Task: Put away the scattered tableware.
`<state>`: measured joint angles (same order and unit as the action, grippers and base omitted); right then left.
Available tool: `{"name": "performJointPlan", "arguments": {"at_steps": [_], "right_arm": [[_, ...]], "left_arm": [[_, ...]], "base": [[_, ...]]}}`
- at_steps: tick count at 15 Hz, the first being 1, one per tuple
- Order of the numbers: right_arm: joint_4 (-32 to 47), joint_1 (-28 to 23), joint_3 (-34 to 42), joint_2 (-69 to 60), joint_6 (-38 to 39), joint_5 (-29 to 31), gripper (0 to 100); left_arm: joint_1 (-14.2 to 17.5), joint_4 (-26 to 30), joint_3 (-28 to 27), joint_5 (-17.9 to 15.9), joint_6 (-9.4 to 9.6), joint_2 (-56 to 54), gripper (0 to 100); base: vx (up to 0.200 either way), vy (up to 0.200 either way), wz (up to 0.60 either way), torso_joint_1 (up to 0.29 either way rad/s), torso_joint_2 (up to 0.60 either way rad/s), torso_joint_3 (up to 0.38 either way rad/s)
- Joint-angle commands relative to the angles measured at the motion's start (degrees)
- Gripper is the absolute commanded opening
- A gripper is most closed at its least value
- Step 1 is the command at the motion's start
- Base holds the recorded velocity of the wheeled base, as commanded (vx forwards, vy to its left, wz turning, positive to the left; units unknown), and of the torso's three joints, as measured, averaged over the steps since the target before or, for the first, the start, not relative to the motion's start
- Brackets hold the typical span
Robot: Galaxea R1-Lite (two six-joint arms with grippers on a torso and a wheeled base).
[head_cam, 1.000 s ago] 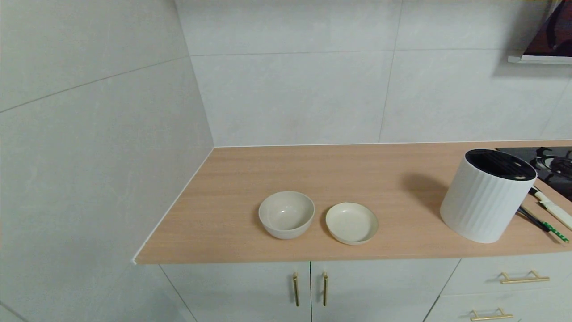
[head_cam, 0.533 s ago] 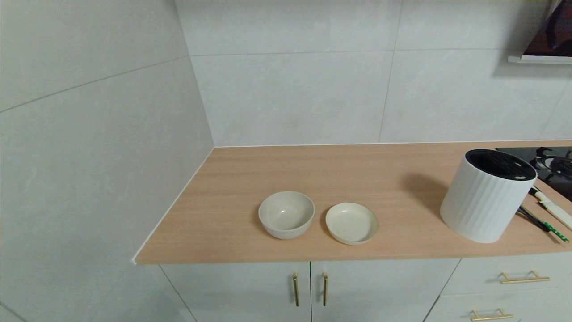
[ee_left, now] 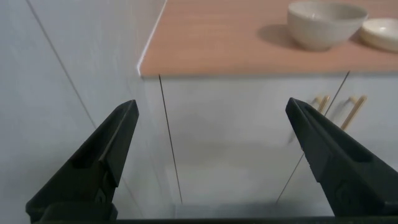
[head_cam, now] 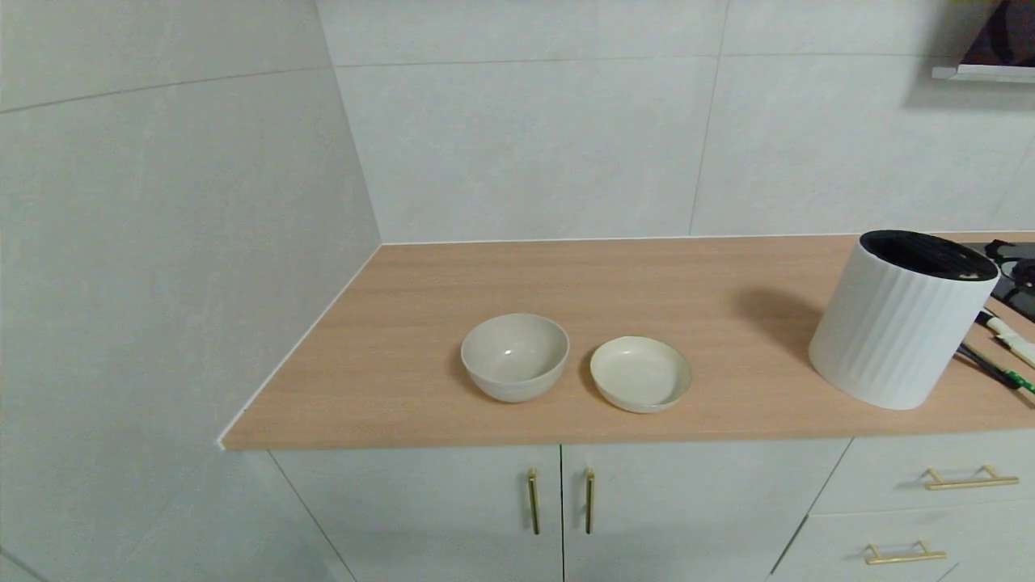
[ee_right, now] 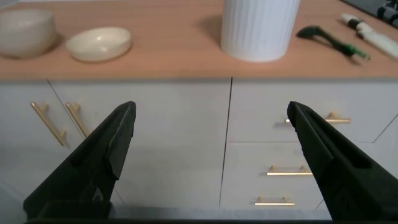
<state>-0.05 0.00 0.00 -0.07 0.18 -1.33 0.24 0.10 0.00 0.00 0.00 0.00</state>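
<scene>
Both jaws stand wide apart, gripping nothing. The left gripper [ee_left: 210,107] hangs below counter [head_cam: 614,283] height, facing the cabinet [head_cam: 453,517] front near the counter's left corner. The right gripper [ee_right: 210,107] hangs at the same low level, facing the doors and the drawers [head_cam: 922,493] beside them. The cabinet front and the counter's edge lie between each gripper and the tableware above. On the counter, near its front edge, the bowl [head_cam: 515,356] sits upright with the dish [head_cam: 640,374] just beside it on the right, apart by a thin gap; both show bare insides. Well to the right stands a white ribbed holder [head_cam: 901,319] with a black slotted top; what it holds cannot be told. Past it, chopsticks [head_cam: 990,365] and a white-handled utensil [head_cam: 1011,333] lie flat on the counter near the stove [head_cam: 1017,275].
</scene>
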Motion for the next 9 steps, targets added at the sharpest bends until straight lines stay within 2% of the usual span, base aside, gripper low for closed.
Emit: {"name": "performJointPlan", "arguments": {"at_steps": [1, 9], "right_arm": [[0.0, 0.0, 0.0, 0.1, 0.0, -0.1, 100], [0.0, 0.0, 0.0, 0.1, 0.0, 0.0, 100]], "left_arm": [[0.0, 0.0, 0.0, 0.0, 0.0, 0.1, 100], [0.0, 0.0, 0.0, 0.0, 0.0, 0.1, 100]], "base": [[0.0, 0.0, 0.0, -0.246, 0.55, 0.29], [0.0, 0.0, 0.0, -0.224, 0.52, 0.296]]}}
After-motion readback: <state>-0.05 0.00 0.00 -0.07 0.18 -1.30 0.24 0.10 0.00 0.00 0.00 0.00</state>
